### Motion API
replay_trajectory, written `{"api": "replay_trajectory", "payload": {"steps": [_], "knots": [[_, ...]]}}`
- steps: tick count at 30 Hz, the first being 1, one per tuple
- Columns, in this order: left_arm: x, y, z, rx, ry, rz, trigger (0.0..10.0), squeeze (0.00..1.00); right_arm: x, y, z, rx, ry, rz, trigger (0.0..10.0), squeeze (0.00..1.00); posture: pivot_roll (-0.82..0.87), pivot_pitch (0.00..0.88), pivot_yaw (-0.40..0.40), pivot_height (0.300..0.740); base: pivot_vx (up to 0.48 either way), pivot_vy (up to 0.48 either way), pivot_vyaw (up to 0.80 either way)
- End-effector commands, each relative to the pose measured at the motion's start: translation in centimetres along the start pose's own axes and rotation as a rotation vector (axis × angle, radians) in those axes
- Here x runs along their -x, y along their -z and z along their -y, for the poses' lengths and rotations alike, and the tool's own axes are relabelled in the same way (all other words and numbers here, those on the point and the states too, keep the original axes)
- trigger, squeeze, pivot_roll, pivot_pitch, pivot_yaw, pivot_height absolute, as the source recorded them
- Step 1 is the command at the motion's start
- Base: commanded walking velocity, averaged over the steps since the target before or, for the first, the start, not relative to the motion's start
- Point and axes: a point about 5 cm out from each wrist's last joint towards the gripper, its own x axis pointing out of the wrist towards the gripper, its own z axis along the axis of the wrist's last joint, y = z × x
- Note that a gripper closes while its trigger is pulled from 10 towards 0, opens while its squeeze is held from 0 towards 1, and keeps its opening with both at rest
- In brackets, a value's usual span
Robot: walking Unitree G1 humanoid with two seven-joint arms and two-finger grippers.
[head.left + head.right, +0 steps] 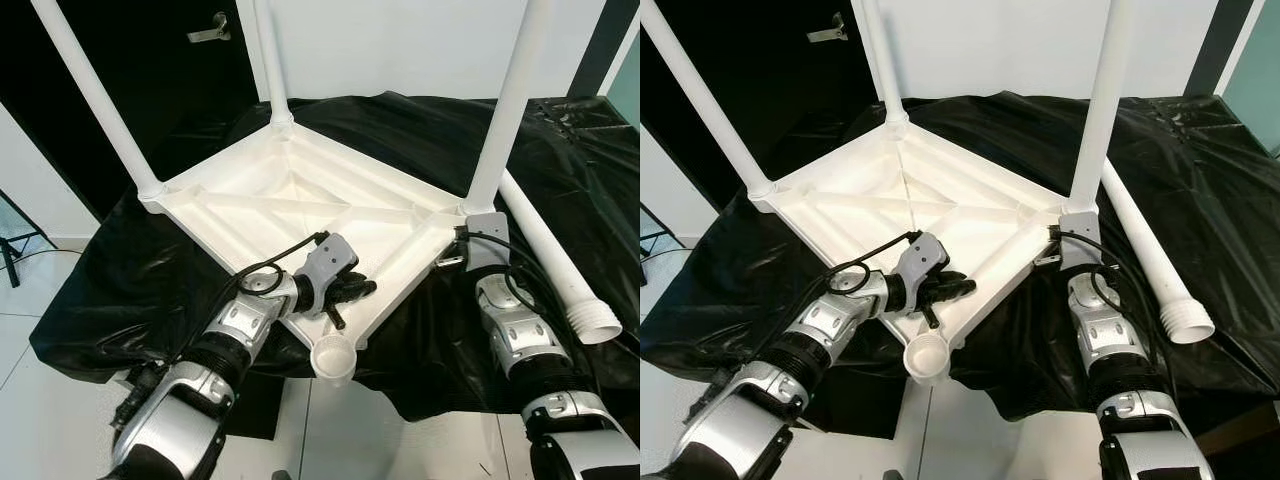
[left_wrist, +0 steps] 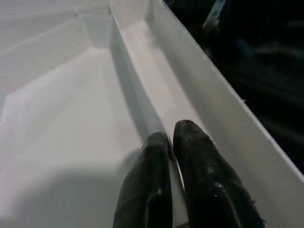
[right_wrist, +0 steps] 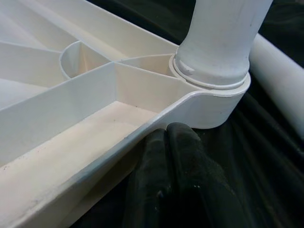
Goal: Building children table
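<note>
Left claw (image 1: 345,292) pinches an inner rib of the upturned tabletop (image 1: 290,195); right claw (image 3: 173,156), closed and empty, braces its rim, steadying it for the loose leg (image 1: 550,255).

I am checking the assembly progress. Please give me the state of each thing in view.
Tabletop: upside down on the black cover, three legs fitted.
Near corner socket: empty.
Loose leg: lying on black cover.
Left gripper: shut on an inner rib.
Right gripper: shut, under the rim.

1 upturned white tabletop (image 1: 290,195), 3 legs fitted upright (image 1: 512,100), 1 loose leg (image 1: 560,262), 1 black cloth (image 1: 560,180), 2 grippers (image 1: 345,295)
</note>
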Motion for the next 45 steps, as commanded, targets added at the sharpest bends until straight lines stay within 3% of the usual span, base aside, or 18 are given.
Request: {"api": "replay_trajectory", "payload": {"steps": [1,4,5,6,8,10,14,19,20,22,25,27,29,31,33,35,37,45], "knots": [[-2.3,-0.9,3.4,-0.025,0.297,0.096,10.0,0.0,0.1,-2.5,-2.0,-0.018,-0.058,0.119,10.0,0.0,-0.12,0.0,0.091,0.74,0.0,0.0,0.0],[-2.4,-1.5,3.0,-0.009,0.243,0.144,10.0,0.0,0.4,-2.3,-2.4,-0.021,-0.061,0.123,10.0,0.0,-0.12,0.0,0.091,0.74,0.0,0.0,0.0],[-2.0,-2.9,2.2,0.051,0.189,0.259,10.0,0.0,1.0,-2.1,-3.1,-0.044,-0.067,0.13,10.0,0.0,-0.13,0.0,0.091,0.74,0.0,0.0,0.0],[-2.0,-2.9,2.2,0.051,0.189,0.259,10.0,0.0,1.0,-2.1,-3.1,-0.044,-0.067,0.13,10.0,0.0,-0.13,0.0,0.091,0.74,0.0,0.0,0.0],[-0.9,-4.7,1.2,0.147,0.155,0.409,10.0,0.0,2.1,-1.6,-3.8,-0.068,-0.062,0.137,10.0,0.0,-0.13,0.0,0.097,0.74,0.0,0.0,0.0],[0.0,-5.6,0.7,0.186,0.152,0.495,10.0,0.0,3.1,-1.3,-4.1,-0.081,-0.054,0.139,10.0,0.0,-0.14,0.0,0.101,0.74,0.0,0.0,0.0],[0.8,-5.7,0.1,0.148,0.134,0.516,10.0,0.0,4.1,-1.1,-4.2,-0.07,-0.044,0.141,10.0,0.0,-0.14,0.0,0.105,0.74,0.0,0.0,0.0],[1.9,-4.9,-1.2,0.105,0.078,0.461,10.0,0.0,5.2,-1.0,-4.6,-0.053,-0.028,0.146,10.0,0.0,-0.15,0.0,0.108,0.74,0.0,0.0,0.0],[2.5,-4.2,-1.9,0.06,0.036,0.391,10.0,0.0,5.4,-1.1,-4.7,-0.049,-0.023,0.147,10.0,0.0,-0.15,0.0,0.108,0.74,0.0,0.0,0.0],[2.9,-3.7,-2.4,0.028,0.009,0.341,10.0,0.0,5.6,-1.1,-4.7,-0.047,-0.019,0.147,10.0,0.0,-0.15,0.0,0.107,0.74,0.0,0.0,0.0],[4.8,-2.0,-4.0,-0.053,-0.073,0.121,10.0,0.0,6.1,-1.2,-5.2,-0.052,-0.02,0.139,10.0,0.0,-0.15,0.0,0.107,0.74,0.0,0.0,0.0],[4.8,-2.0,-4.0,-0.053,-0.073,0.121,10.0,0.0,6.1,-1.2,-5.2,-0.052,-0.02,0.139,10.0,0.0,-0.15,0.0,0.107,0.74,0.0,0.0,0.0],[6.0,-1.7,-4.6,-0.094,-0.084,0.054,10.0,0.0,6.5,-1.2,-5.6,-0.054,-0.036,0.135,10.0,0.0,-0.14,0.0,0.105,0.74,0.0,0.0,0.0],[6.4,-1.7,-4.6,-0.107,-0.067,0.054,10.0,0.0,6.6,-1.2,-5.8,-0.055,-0.044,0.132,10.0,0.0,-0.14,0.0,0.105,0.74,0.0,0.0,0.0],[7.2,-1.3,-4.3,-0.102,0.016,0.04,10.0,0.0,6.9,-1.0,-6.0,-0.056,-0.053,0.12,10.0,0.0,-0.13,0.0,0.1,0.74,0.0,0.0,0.0],[7.2,-1.3,-4.3,-0.102,0.016,0.04,10.0,0.0,6.9,-1.0,-6.0,-0.056,-0.053,0.12,10.0,0.0,-0.13,0.0,0.1,0.74,0.0,0.0,0.0],[7.7,-0.7,-3.8,-0.08,0.105,0.031,10.0,0.0,7.0,-0.8,-6.0,-0.055,-0.051,0.11,10.0,0.0,-0.14,0.0,0.102,0.74,0.0,0.0,0.0],[8.3,-0.3,-3.9,-0.079,0.135,0.021,10.0,0.0,7.5,-0.4,-5.1,-0.051,-0.024,0.094,10.0,0.0,-0.15,0.0,0.101,0.74,0.0,0.0,0.0]]}}
